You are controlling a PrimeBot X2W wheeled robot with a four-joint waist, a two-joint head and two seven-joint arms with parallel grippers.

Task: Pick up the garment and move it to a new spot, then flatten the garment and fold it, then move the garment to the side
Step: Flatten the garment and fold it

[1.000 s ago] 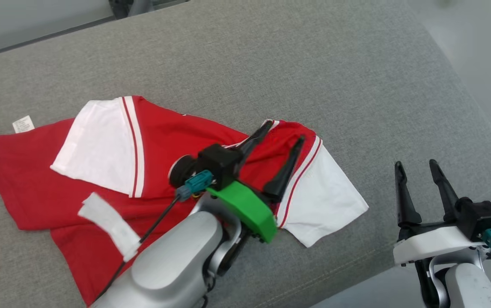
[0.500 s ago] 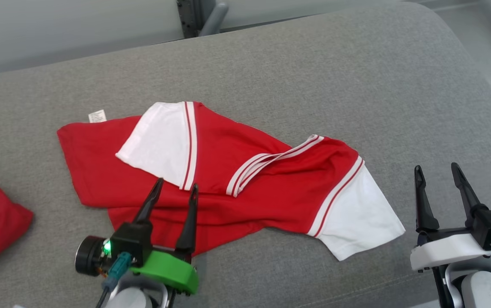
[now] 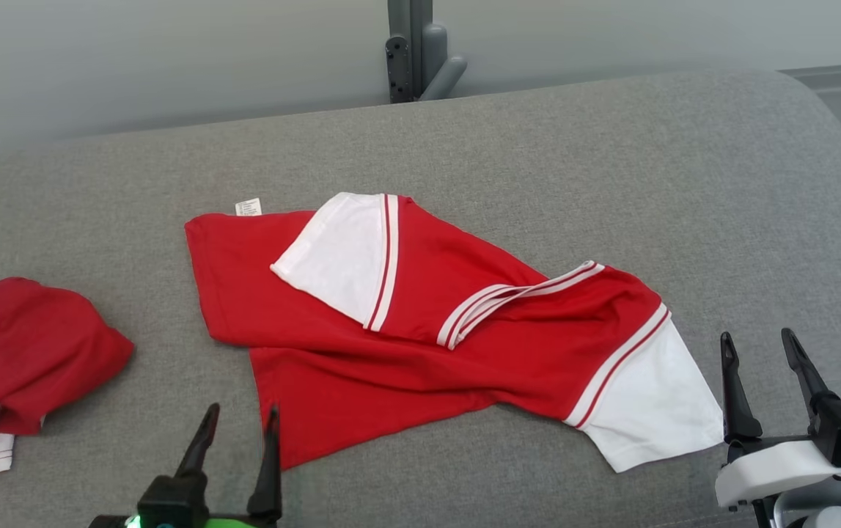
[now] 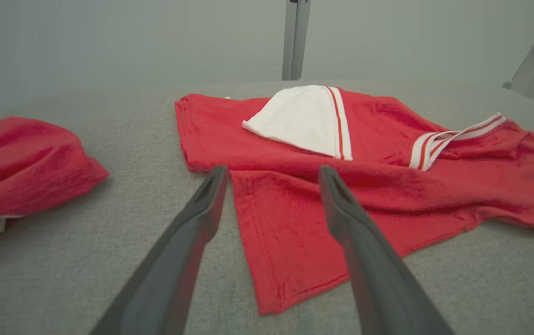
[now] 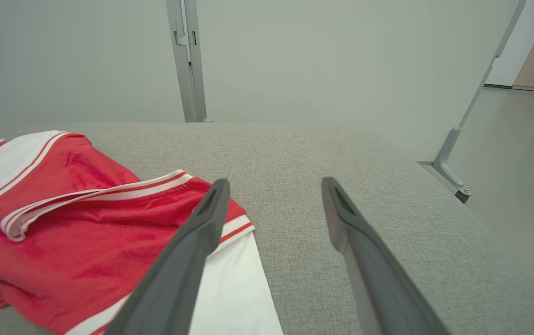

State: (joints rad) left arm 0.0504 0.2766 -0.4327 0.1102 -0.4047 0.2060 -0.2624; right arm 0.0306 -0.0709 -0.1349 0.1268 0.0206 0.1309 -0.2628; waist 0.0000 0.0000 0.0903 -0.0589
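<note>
Since prev. frames: left gripper (image 3: 240, 422) has pulled back off the garment (image 3: 405, 345) to the near edge. The head cam has also swung, so the garment's shift across the view is cam motion, not cloth motion. Garment lies unheld and partly crumpled, mid-way across the grey sofa surface (image 3: 537, 161).

Key relation: garment long axis runs far-left to near-right. Its near-left hem corner (image 3: 295, 440) sits just ahead of the left gripper, slightly to its right. The white sleeve (image 3: 655, 411) at the near-right end lies just left of the right gripper (image 3: 757, 337). Each arm is nearest its own end. Both grippers: jaws spread wide, nothing held.

Materials: soft red knit, limp, creased; sleeves w/ red-white trim; striped collar band (image 3: 515, 297) folded over; care label (image 3: 248, 207) at far-left edge. Sofa surface: coarse weave, prob. grippy vs. cloth. A second red garment (image 3: 24, 345) is bunched well apart to the left
</note>
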